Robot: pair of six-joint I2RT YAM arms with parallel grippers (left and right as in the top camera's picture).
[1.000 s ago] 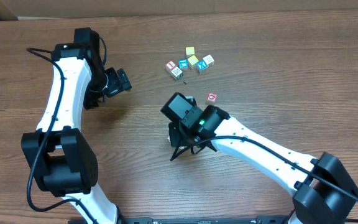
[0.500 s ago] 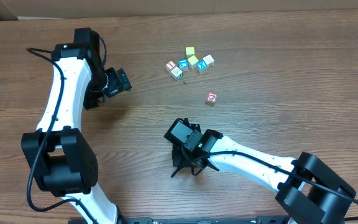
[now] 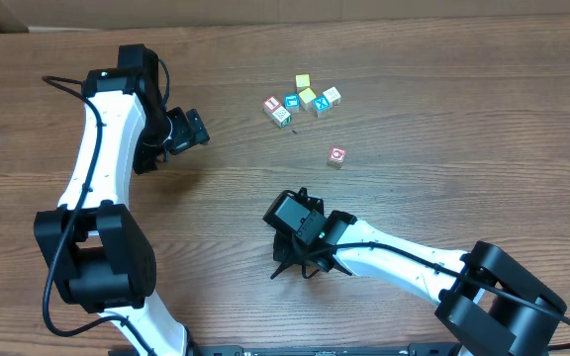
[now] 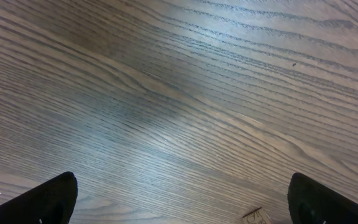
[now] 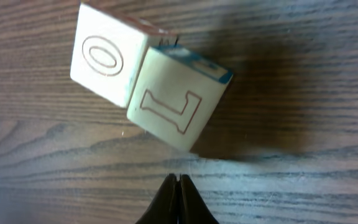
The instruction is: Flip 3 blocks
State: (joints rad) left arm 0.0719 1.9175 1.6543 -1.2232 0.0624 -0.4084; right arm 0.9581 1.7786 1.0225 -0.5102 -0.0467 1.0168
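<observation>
The red ring block (image 3: 337, 155) lies alone on the table, apart from both arms. A teal letter block (image 3: 291, 102) and a pale block (image 3: 332, 96) sit in a small cluster farther back. In the right wrist view, two pale cubes touch just beyond my shut fingertips: one shows an outlined O (image 5: 107, 59), the other an outlined L (image 5: 173, 112). They are hidden under the arm in the overhead view. My right gripper (image 3: 303, 259) (image 5: 179, 186) holds nothing. My left gripper (image 3: 192, 128) (image 4: 185, 211) stands wide open over bare wood at the far left.
The cluster also holds two yellow-faced cubes (image 3: 305, 89), a blue X cube (image 3: 321, 107), a red-letter cube (image 3: 272, 104) and a speckled white one (image 3: 282, 117). A printed wooden corner (image 4: 257, 216) peeks in at the left wrist view's bottom edge.
My right arm has drawn back toward the table's front, away from the red ring block, most of it in the first half second. The left arm has not moved.
</observation>
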